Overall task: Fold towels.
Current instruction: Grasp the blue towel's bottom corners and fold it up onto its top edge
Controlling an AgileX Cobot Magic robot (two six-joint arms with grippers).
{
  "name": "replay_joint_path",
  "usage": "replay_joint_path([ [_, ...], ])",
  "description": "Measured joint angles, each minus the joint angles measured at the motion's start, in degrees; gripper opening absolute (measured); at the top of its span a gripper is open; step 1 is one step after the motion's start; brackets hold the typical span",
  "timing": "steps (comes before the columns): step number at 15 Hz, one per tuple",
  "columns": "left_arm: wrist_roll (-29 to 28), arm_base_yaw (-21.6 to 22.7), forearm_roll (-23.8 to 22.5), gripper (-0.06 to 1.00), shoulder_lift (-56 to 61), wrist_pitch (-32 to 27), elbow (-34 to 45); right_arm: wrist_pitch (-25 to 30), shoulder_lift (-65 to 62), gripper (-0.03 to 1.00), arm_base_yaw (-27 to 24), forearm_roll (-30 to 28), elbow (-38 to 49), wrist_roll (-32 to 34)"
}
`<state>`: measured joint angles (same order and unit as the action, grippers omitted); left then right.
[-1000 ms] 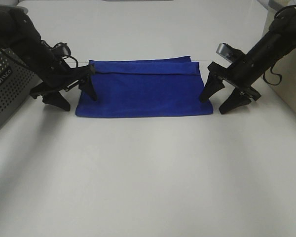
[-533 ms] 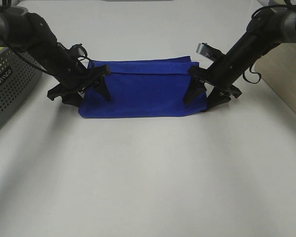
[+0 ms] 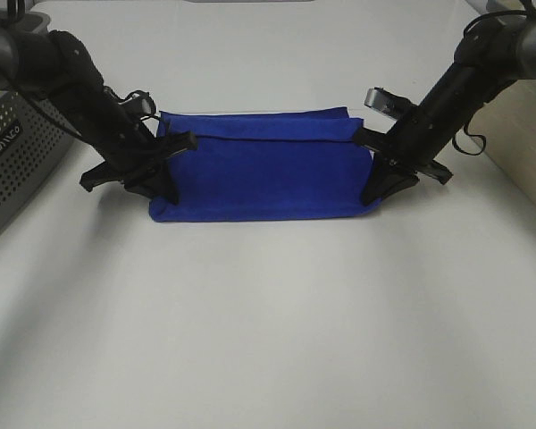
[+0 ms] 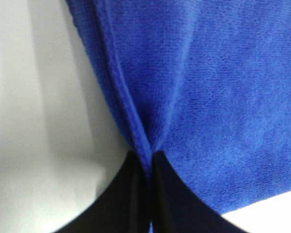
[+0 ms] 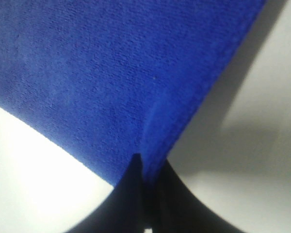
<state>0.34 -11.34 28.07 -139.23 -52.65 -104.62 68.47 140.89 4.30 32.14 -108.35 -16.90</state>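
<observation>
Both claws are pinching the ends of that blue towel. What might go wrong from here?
The left claw and right claw each bite only the very edge of the towel, so the plush cloth might slip out once lifted. The towel already lies in layers; a claw may hold only some, and the rest could sag open. Uneven pulling could skew the fold.

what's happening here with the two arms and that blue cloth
Two robot arms are working on a royal-blue towel that lies on a white table, with a band folded over along its far edge. The left pincer is shut on the towel's left short edge, and the right pincer is shut on its right short edge. Both grips are low at the table, and the towel is not lifted yet.
</observation>
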Motion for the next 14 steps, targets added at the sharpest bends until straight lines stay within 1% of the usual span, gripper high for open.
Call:
replay_joint_path([
  [1, 0.0, 0.0, -0.46, 0.04, 0.11, -1.95, 0.0, 0.57, 0.0, 0.02, 0.0, 0.0, 0.06, 0.0],
  [2, 0.0, 0.0, -0.46, 0.04, 0.11, -1.95, 0.0, 0.57, 0.0, 0.02, 0.0, 0.0, 0.06, 0.0],
  [3, 0.0, 0.0, -0.86, 0.04, 0.4, -4.01, 0.23, 0.52, -0.29, 0.02, 0.0, 0.0, 0.97, 0.0],
  [4, 0.0, 0.0, -1.83, 0.04, 3.38, -4.58, 4.98, 0.52, -3.27, 0.02, 0.0, 0.0, 6.19, 0.0],
  [5, 0.0, 0.0, -1.83, 0.04, 3.38, -4.58, 4.98, 0.52, -3.27, 0.02, 0.0, 0.0, 6.19, 0.0],
  [8, 0.0, -0.29, -2.12, 0.04, 10.37, -3.84, 17.48, -0.11, -12.66, 0.02, 0.0, -0.4, 20.17, 0.0],
  [9, 0.0, -0.29, -2.12, 0.04, 12.78, -2.69, 21.54, -0.63, -15.13, 0.02, 0.06, -0.34, 25.04, 0.0],
  [10, 0.0, -0.29, -1.83, 0.04, 17.07, -1.03, 27.33, -2.98, -18.62, 0.02, 0.06, -0.29, 32.6, -0.06],
  [11, 0.0, -0.29, -1.72, 0.04, 19.71, 0.06, 30.83, -4.81, -20.34, 0.02, 0.06, -0.06, 37.01, -0.11],
  [12, -0.34, -0.34, -1.6, 0.04, 22.0, 0.8, 33.35, -6.07, -21.6, 0.02, 0.06, 0.11, 39.59, -0.29],
  [14, -1.26, -0.46, -1.49, 0.04, 23.61, 0.92, 35.52, -7.16, -22.35, 0.02, 0.11, 0.17, 40.97, -0.63],
])
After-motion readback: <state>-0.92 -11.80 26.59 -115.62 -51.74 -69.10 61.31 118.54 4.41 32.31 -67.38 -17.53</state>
